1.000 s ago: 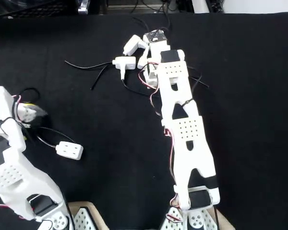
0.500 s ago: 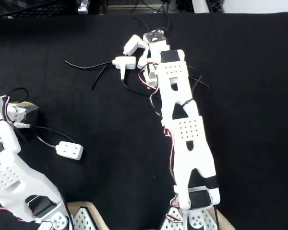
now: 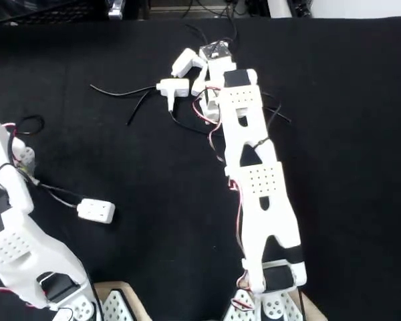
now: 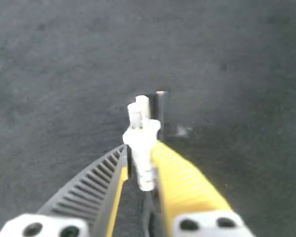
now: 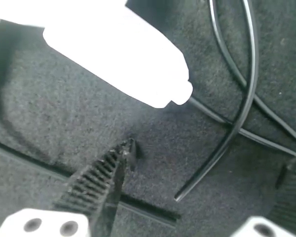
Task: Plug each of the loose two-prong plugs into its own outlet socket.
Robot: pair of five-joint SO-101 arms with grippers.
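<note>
Looking through the left wrist camera, I see the left gripper (image 4: pixel 141 150) clamped on a white two-prong plug (image 4: pixel 139 133). The plug is pinched between the grey finger and the yellow one, prongs pointing away from the wrist over the black cloth (image 4: pixel 237 59). From the high camera, that arm sits at the table's near left corner. A white socket block (image 3: pixel 95 210) lies flat near it, its black cord (image 3: pixel 57 196) running back toward the arm.

My right gripper (image 5: pixel 207 158) stands wide apart with nothing in it, down near the cloth at the far middle of the table. A white plug body (image 5: pixel 118 54) lies just beyond its fingertips, and black cables (image 5: pixel 239 98) cross between them. A T-shaped white piece (image 3: pixel 172 87) lies nearby to the left.

A broad stretch of cloth runs between the two arms, and another runs from the right arm out to the table's right edge.
</note>
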